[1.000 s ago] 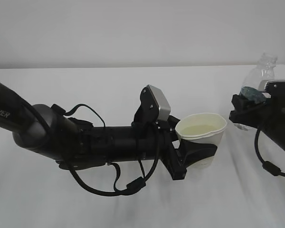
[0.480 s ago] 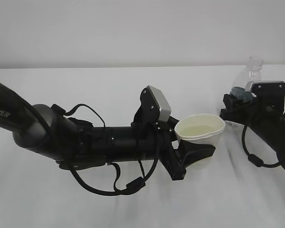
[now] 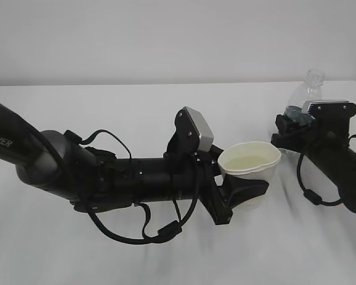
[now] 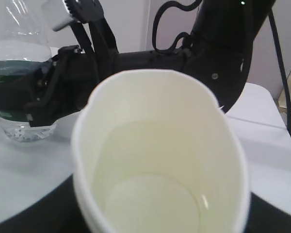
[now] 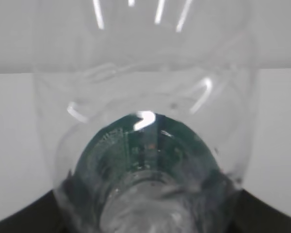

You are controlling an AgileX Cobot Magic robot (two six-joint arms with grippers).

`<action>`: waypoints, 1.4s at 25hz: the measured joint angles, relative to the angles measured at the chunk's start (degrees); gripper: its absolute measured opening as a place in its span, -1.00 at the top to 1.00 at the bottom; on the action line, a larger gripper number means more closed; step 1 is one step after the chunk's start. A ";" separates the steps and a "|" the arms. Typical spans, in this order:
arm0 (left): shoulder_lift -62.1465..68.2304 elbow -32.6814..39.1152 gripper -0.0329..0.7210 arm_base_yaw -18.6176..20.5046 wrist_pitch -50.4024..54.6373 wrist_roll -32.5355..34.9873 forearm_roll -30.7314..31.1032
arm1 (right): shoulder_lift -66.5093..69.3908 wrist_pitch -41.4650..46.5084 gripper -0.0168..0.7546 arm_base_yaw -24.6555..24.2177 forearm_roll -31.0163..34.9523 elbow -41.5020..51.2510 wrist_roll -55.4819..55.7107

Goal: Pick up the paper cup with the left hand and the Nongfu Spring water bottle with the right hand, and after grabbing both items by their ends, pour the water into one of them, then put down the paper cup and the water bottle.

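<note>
The left claw (image 3: 240, 193) grips the paper cup (image 3: 251, 166) upright near the middle, above the white surface (image 3: 136, 113); the right claw (image 3: 285, 133) is closed around the water bottle (image 3: 305, 95) at the right.

I work over a white table (image 3: 136, 113) covered by a cloth with soft folds near its front edge; its far edge runs straight across, meeting a plain pale grey wall (image 3: 166, 35); the light is even and mild, with faint shadows on the cloth; past the table's right edge, in my left wrist view, a paler wall panel (image 4: 131, 19) stands behind.
</note>
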 joint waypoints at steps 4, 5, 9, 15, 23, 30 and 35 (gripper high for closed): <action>0.00 0.00 -0.18 0.00 0.00 0.09 -0.09 | 0.06 -0.22 -0.30 0.00 0.00 0.00 0.00; 0.00 0.00 -0.18 0.00 0.00 0.09 -0.09 | 0.14 -0.22 -0.44 0.00 0.00 0.00 0.00; 0.00 0.00 -0.18 0.00 0.00 0.09 -0.09 | 0.28 -0.10 -0.73 0.00 -0.11 0.00 0.00; 0.00 0.00 -0.18 0.00 0.00 0.11 -0.11 | 0.42 -0.02 -0.76 0.00 -0.11 0.00 0.00; 0.00 0.00 -0.18 0.00 0.00 0.21 -0.30 | 0.31 0.02 -0.76 0.00 -0.11 0.00 0.09; 0.00 0.00 -0.18 0.00 0.00 0.21 -1.76 | -2.13 0.12 -0.75 0.00 -0.37 1.30 -0.02; 0.00 0.00 -0.18 0.00 0.00 0.21 -2.61 | -2.36 0.12 -0.75 0.00 -0.45 3.15 -0.14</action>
